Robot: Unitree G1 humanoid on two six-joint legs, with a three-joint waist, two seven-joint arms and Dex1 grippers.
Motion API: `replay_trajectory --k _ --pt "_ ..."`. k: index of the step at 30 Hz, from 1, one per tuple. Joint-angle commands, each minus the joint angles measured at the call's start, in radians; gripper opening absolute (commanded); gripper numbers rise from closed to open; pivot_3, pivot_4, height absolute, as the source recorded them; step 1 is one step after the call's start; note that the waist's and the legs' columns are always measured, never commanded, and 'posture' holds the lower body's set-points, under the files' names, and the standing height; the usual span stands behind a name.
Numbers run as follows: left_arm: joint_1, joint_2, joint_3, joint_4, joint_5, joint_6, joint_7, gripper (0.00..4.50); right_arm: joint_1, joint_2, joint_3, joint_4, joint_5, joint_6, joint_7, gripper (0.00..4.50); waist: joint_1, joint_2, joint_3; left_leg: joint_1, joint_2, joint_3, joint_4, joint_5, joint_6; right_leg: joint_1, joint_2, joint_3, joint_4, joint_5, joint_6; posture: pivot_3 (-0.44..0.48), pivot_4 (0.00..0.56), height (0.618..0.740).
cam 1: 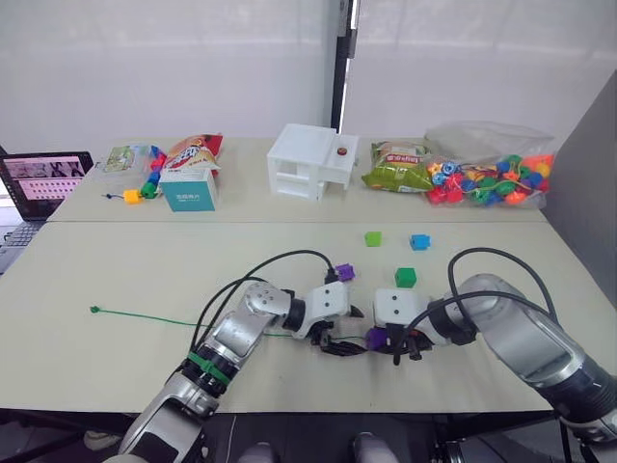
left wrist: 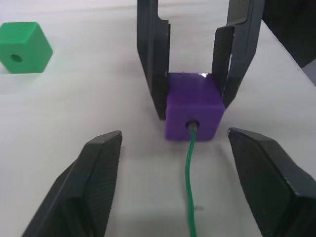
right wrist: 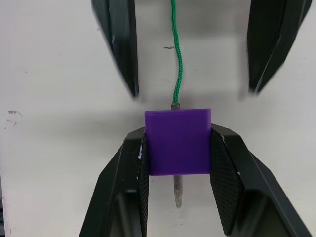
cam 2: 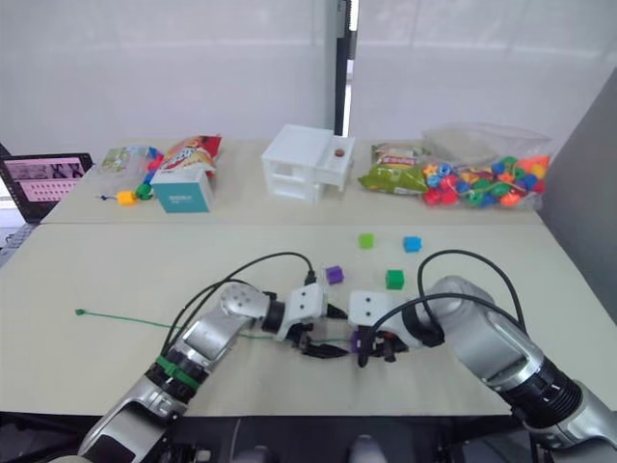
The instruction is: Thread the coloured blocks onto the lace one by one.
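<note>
Down near the table's (cam 1: 116, 280) front edge in the left eye view, the right gripper (cam 1: 386, 340) is pinching a purple block (cam 1: 376, 338), and the left gripper (cam 1: 339, 340) is facing it just beside. The lace (cam 1: 174, 319) is trailing away to the left across the table to its knot (cam 1: 94, 310). A second purple block (cam 1: 344, 272), a dark green block (cam 1: 405, 277), a light green block (cam 1: 373, 238) and a blue block (cam 1: 419, 241) are lying loose farther back.

Seen from the left wrist, the left fingers (left wrist: 94, 182) are spreading wide, holding nothing, with the lace entering the hole of the clamped block.

From the right wrist, the right fingers (right wrist: 224, 182) are closing on the block's two sides, and the silvery tip (right wrist: 177, 190) is poking out behind it.
</note>
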Motion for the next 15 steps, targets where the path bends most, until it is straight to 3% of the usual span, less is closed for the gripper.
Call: replay_trajectory --k 1,2,6,9,15 --pt "0.013 0.016 0.029 -0.051 -0.042 -0.035 -0.031 3.48 -0.011 0.014 -0.015 -0.012 0.031 -0.005 0.001 1.65 0.002 0.000 0.000 0.000 0.000 0.000 0.000 0.000 0.000 0.000 0.000 0.000 0.000 0.000 0.000 0.000 0.150 0.740" --pt "0.016 0.016 0.029 -0.055 -0.046 -0.039 -0.035 3.48 -0.013 0.013 -0.022 -0.013 0.037 0.002 0.004 2.20 0.005 0.000 0.000 0.000 0.000 0.000 0.000 0.000 0.000 0.000 0.000 0.000 0.000 0.000 0.000 0.000 0.150 0.740" --pt "0.022 0.003 0.023 -0.052 -0.049 -0.053 -0.034 3.48 -0.015 -0.003 -0.060 -0.013 0.071 0.018 0.008 3.61 0.017 0.000 0.000 -0.003 -0.001 -0.001 0.001 0.000 0.000 0.000 -0.001 0.000 -0.002 0.000 0.000 0.000 0.150 0.740" --pt "0.021 -0.017 0.022 -0.046 -0.057 -0.056 -0.029 3.48 -0.003 -0.028 -0.096 -0.030 0.108 0.038 0.019 4.46 0.017 0.000 0.000 -0.004 -0.002 -0.001 0.002 0.000 0.000 -0.001 -0.002 0.000 -0.003 0.001 0.001 0.000 0.150 0.740" --pt "0.020 -0.105 -0.006 -0.016 -0.054 -0.075 -0.005 3.48 0.071 -0.147 -0.291 -0.112 0.239 0.133 0.034 4.46 0.021 0.000 0.000 -0.005 -0.002 -0.001 0.002 0.000 0.000 -0.001 -0.002 -0.001 -0.003 0.001 0.001 0.000 0.150 0.740"
